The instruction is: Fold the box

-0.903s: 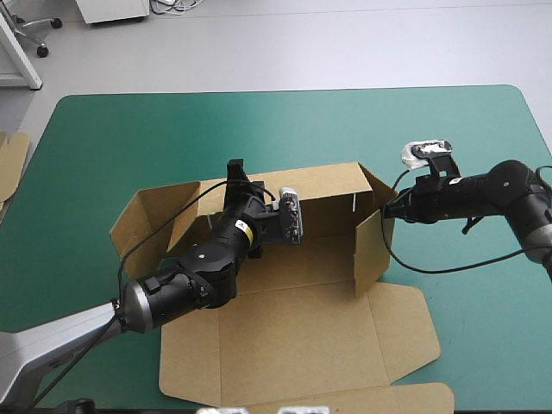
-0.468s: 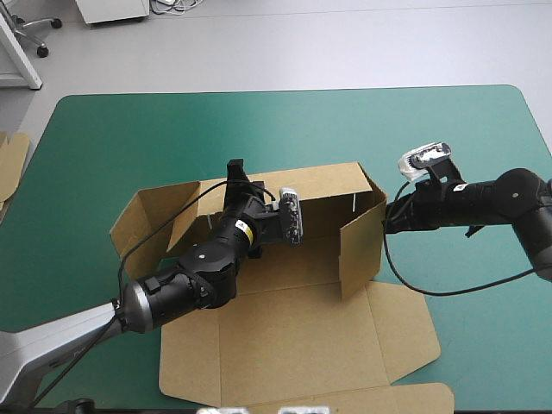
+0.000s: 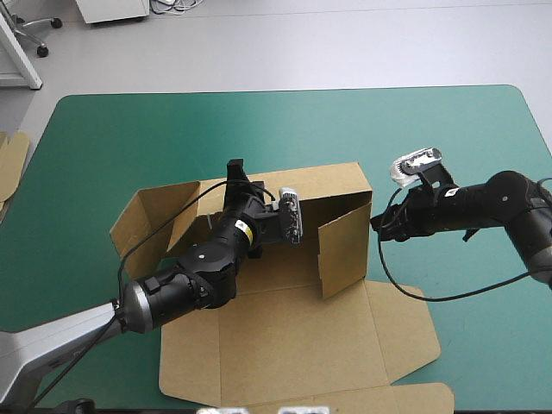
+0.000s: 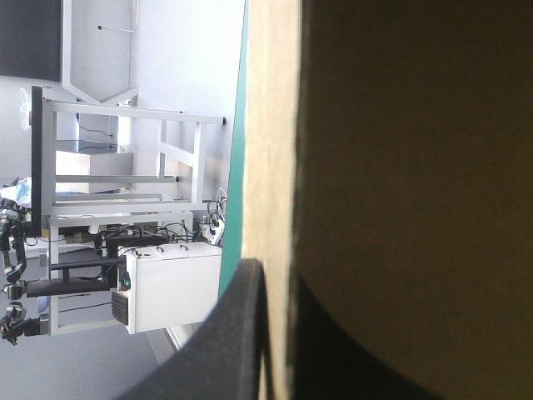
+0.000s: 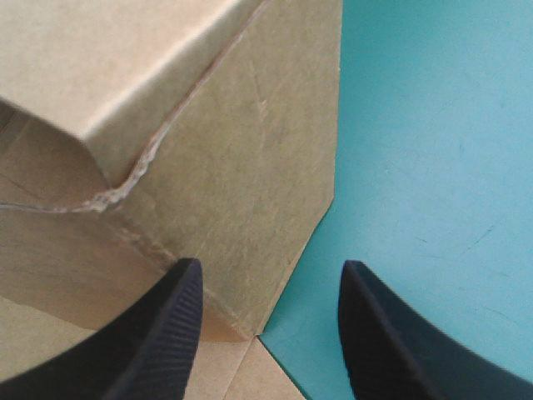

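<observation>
The brown box point(image 3: 332, 185) lies mid-table with its back wall raised. At the right end a side flap point(image 3: 345, 246) stands upright, swung inward over the base. My left gripper point(image 3: 235, 177) reaches over the base and is shut on the back wall's top edge. In the left wrist view the board's edge point(image 4: 271, 125) runs between the two black fingers of this gripper point(image 4: 276, 271). My right gripper point(image 3: 377, 224) hovers just outside the box's right corner. It stands open point(image 5: 271, 279), holding nothing, with the flap's outer face point(image 5: 233, 133) right ahead.
The box's lid panel point(image 3: 302, 345) lies flat toward the table's front edge, with a small flap point(image 3: 405, 328) at its right. A left-end flap point(image 3: 142, 224) leans outward. More brown board point(image 3: 10, 164) shows at the table's left edge. Teal-green cover point(image 5: 433, 125) lies beside the right gripper.
My right gripper was shut on the right side flap and has let go and opened. The flap has swung inward toward the box's middle. The left gripper has not moved.
</observation>
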`<move>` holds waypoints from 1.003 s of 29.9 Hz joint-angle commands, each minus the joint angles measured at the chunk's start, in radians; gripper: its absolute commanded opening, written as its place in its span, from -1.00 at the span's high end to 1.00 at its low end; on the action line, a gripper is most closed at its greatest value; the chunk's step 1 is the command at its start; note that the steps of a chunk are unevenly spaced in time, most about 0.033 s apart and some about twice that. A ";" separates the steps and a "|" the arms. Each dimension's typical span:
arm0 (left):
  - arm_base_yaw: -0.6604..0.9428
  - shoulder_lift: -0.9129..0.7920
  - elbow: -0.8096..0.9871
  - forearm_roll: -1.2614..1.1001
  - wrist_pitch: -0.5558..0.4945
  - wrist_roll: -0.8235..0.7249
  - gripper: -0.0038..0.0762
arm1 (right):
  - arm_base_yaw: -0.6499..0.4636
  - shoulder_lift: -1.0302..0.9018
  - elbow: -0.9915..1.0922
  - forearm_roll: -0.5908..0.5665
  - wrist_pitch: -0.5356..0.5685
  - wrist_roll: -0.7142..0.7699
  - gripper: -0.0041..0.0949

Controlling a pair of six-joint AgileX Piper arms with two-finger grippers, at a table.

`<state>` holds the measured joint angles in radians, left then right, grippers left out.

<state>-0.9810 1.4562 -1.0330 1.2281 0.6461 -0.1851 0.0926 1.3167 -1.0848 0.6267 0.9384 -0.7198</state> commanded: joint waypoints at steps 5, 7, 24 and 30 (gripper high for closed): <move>-0.014 -0.014 -0.004 -0.087 -0.044 -0.034 0.94 | 0.005 -0.033 -0.019 0.076 0.043 -0.016 -0.07; -0.014 -0.014 -0.004 -0.087 -0.044 -0.034 0.94 | 0.005 -0.039 -0.019 0.077 0.050 -0.016 -0.06; -0.014 -0.014 -0.004 -0.087 -0.045 -0.050 0.94 | 0.005 -0.085 0.112 0.261 -0.077 -0.226 -0.07; -0.014 -0.014 -0.004 -0.087 -0.047 -0.050 0.94 | 0.005 -0.131 0.140 0.293 -0.085 -0.262 -0.07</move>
<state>-0.9810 1.4562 -1.0330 1.2292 0.6461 -0.1965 0.0974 1.2331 -0.9303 0.8551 0.8738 -0.9629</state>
